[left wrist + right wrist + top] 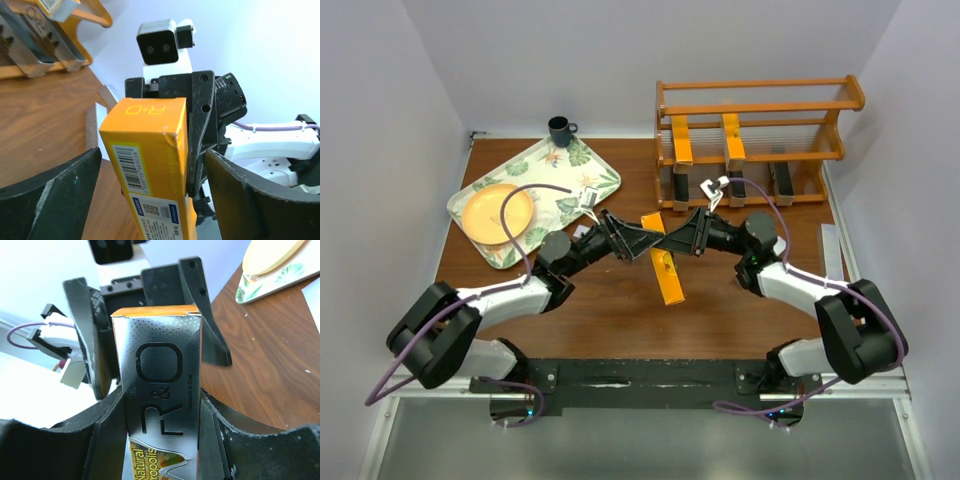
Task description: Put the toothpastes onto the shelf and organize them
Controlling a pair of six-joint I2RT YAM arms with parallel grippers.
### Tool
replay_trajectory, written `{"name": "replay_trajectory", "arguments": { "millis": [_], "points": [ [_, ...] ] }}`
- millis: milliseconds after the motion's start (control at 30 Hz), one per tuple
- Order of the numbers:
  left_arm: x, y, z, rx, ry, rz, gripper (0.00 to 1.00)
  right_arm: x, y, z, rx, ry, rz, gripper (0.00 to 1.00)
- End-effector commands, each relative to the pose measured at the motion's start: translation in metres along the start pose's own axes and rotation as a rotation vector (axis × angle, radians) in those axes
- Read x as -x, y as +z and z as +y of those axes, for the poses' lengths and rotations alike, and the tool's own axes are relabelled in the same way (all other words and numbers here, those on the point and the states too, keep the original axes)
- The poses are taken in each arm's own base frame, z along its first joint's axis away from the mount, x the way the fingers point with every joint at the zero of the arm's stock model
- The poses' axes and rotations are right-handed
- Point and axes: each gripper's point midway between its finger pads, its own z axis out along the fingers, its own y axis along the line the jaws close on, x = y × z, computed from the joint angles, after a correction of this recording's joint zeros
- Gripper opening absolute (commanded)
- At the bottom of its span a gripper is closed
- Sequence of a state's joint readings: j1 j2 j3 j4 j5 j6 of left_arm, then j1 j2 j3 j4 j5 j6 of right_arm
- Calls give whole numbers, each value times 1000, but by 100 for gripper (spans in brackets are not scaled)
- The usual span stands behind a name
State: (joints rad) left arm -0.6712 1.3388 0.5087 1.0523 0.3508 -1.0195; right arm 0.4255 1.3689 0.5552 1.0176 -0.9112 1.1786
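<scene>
The right tool (160,412) pinches an orange toothpaste box (669,280) above the counter (620,322), short of the shelf (757,100). The left tool (150,195) brackets it, jaws spread, not touching. Releasing before the left clamps would likely drop it.

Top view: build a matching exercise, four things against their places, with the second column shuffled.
1 round yellow plate
2 dark handled mug
3 nearest orange cardboard toothpaste box
4 orange-brown wooden shelf

A far right of the table
B in the right pincer, mid-table
C on the leaf-patterned tray
D behind the tray, by the far wall

Pairs: 1-C, 2-D, 3-B, 4-A
</scene>
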Motion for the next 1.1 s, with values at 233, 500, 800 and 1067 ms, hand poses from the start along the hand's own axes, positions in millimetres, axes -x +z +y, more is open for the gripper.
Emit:
{"name": "replay_trajectory", "arguments": {
  "millis": [233,500,800,1067],
  "points": [
    [13,6,-43,-162,-92,-47,75,2,3,24,144,-24,-6,25],
    [27,3,-40,-98,-89,-107,71,-5,1,21,173,13,2,25],
    [36,7,-39,-61,-58,-118,75,-9,-1,20,175,20,4,25],
    [39,7,-39,-55,-76,-134,64,-13,-1,14,157,32,18,25]
  ]
}}
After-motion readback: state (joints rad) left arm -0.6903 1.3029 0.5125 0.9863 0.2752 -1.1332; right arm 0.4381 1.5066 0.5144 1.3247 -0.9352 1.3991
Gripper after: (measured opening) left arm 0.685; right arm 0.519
